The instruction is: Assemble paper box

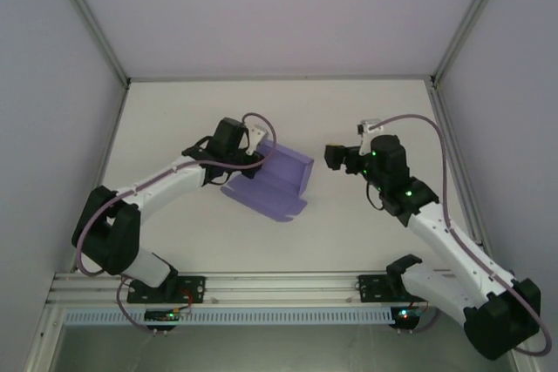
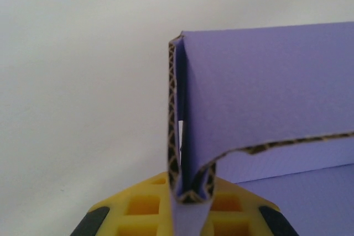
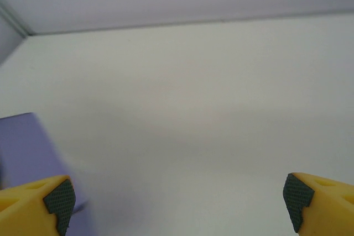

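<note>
The paper box (image 1: 272, 182) is lavender-purple corrugated card, half folded, held up off the table left of the table's middle with its back and side walls raised. My left gripper (image 1: 247, 161) is at its left end, shut on a folded flap. Close up in the left wrist view, the doubled card edge (image 2: 191, 189) sits pinched between the yellow fingers (image 2: 145, 205), and a purple wall (image 2: 265, 87) stands to the right. My right gripper (image 1: 336, 156) hovers open a short way right of the box, nothing between its fingers (image 3: 60, 200). A corner of the box (image 3: 25, 147) shows at left in the right wrist view.
White enclosure walls and metal frame posts (image 1: 91, 23) ring the white table (image 1: 366, 111). An aluminium rail (image 1: 279, 285) with the arm bases runs along the near edge. Cables loop over both arms.
</note>
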### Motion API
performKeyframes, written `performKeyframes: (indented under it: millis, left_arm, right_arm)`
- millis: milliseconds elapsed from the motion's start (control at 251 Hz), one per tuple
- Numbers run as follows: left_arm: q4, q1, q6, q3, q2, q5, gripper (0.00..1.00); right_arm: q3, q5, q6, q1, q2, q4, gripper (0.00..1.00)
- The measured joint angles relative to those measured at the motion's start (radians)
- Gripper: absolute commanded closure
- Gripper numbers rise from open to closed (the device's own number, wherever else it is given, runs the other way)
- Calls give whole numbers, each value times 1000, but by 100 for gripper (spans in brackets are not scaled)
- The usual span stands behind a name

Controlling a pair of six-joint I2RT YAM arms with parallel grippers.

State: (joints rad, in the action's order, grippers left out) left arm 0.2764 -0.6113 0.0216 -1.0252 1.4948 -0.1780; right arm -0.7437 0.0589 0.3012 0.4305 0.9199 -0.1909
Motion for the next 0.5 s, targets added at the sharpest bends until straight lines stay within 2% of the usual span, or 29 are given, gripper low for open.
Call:
performKeyframes:
  millis: [80,212,411,503]
  left_arm:
    - [117,-27,-95,-29,-7,-41,100]
    - [284,-84,-185,-61,10,-31,100]
    - [444,-145,-227,-181,182,68,100]
    - [483,-190,-227,-248,288,150,100]
  right_arm:
    - [18,-11,16,-39,-28,-79,1]
    - [43,-49,27,-89,-47,-158,1]
    - [48,-85,32,-132,-27,-200,1]
    - [58,-95,32,-146,-19,-200,1]
